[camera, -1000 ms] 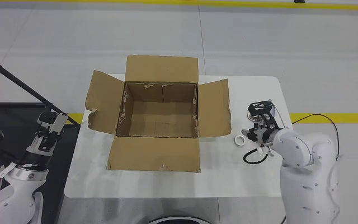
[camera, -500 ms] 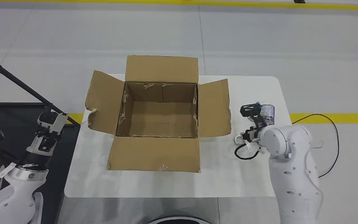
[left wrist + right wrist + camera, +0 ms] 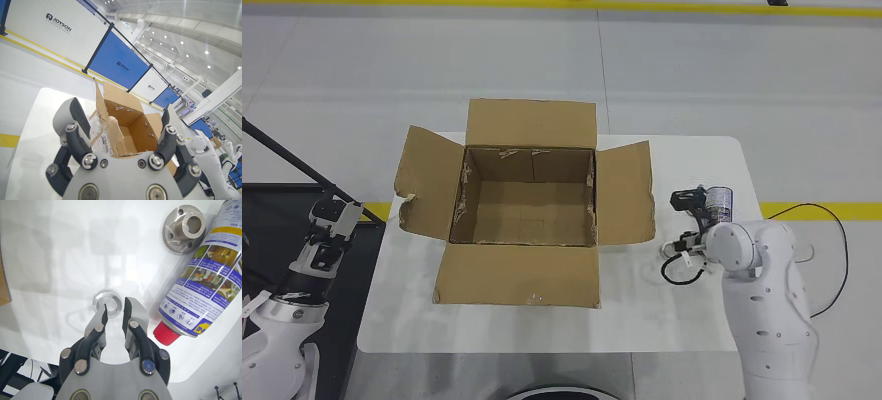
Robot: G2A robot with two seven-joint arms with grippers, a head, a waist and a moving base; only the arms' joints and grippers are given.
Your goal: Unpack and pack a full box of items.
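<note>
cardboard box [image 3: 519,276] open, flaps spread; spray can [image 3: 206,275] on table [image 3: 682,310]

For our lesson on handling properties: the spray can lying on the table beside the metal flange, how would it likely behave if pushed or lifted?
The spray can lies on its side, so a sideways push would probably roll it, perhaps against the flange beside it. Its smooth printed wall looks slippery to grip. It appears rigid, unlikely to bend.

Matt brown cardboard box [image 3: 517,275], polished metal ring [image 3: 115,298], brushed metal flange [image 3: 170,237], glossy printed spray can [image 3: 206,281]
</note>
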